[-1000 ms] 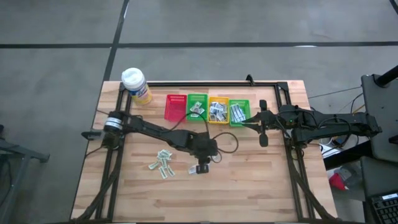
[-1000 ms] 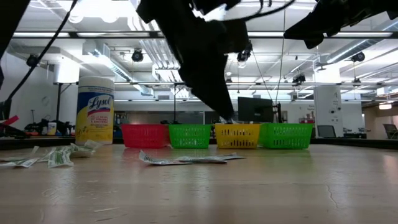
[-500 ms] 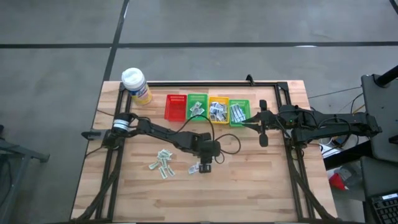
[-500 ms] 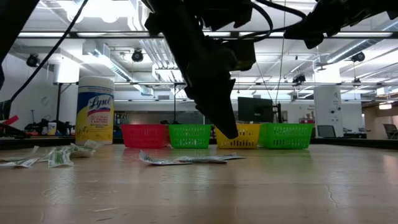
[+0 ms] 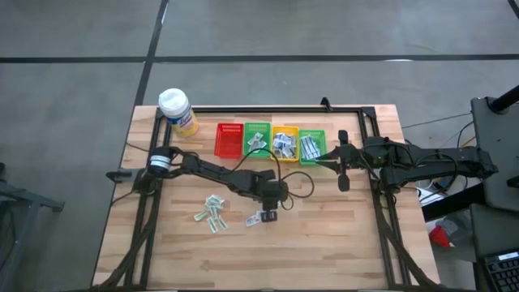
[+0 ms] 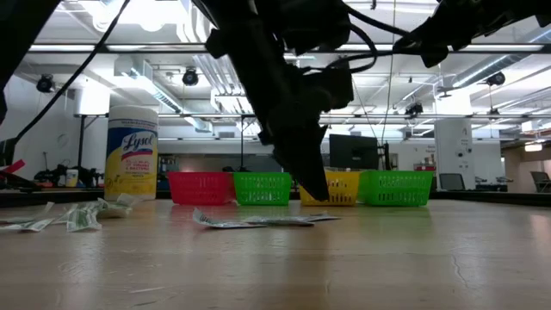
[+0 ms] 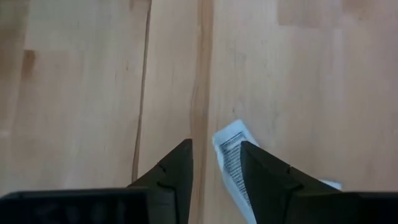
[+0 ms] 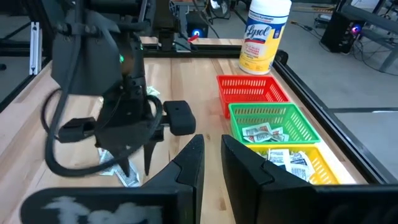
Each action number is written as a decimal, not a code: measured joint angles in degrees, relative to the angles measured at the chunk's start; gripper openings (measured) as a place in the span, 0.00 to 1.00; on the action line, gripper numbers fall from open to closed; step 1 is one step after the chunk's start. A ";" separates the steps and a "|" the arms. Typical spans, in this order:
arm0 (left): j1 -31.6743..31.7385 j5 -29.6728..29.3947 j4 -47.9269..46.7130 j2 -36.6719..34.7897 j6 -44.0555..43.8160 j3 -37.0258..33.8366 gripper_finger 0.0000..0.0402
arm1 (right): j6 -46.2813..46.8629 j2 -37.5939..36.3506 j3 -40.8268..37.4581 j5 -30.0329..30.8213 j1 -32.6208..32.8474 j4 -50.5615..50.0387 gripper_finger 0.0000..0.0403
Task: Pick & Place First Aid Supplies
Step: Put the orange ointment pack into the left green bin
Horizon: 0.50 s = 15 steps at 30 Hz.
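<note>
We see the left gripper (image 7: 214, 163) poised low over the tabletop (image 5: 340, 235), jaws apart and empty, with the nearest packet (image 7: 234, 155) lying flat under one jaw, its long axis roughly along the jaws, far from the waiting right gripper (image 5: 342, 170).

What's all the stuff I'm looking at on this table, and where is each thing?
Table: one, light wood, under everything.
Baskets: four in a row at the far edge; red basket, green basket, yellow basket, second green basket. All but the red hold packets.
Wipes bottle: one, yellow with white cap, far left corner.
Loose packets: a small cluster, white and green, left of centre.
Packet: white with dark print, under the left hand.
Left hand: dark, open, low over that packet at mid-table.
Right hand: dark, waiting right of the baskets.
</note>
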 joint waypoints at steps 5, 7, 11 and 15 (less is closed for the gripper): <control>-0.02 0.01 0.62 1.70 -0.30 -0.02 0.31 | 0.00 -0.01 -0.01 0.00 -0.02 0.01 0.13; -0.01 0.03 0.57 2.49 -0.59 -0.02 0.31 | -0.09 -0.01 0.00 0.00 -0.01 0.02 0.13; 0.02 0.00 0.68 3.62 -1.28 0.15 0.31 | -0.02 -0.01 0.00 0.00 0.00 0.00 0.13; 0.02 0.03 0.68 4.58 -2.24 0.24 0.31 | 0.00 -0.01 0.00 0.01 0.00 0.00 0.13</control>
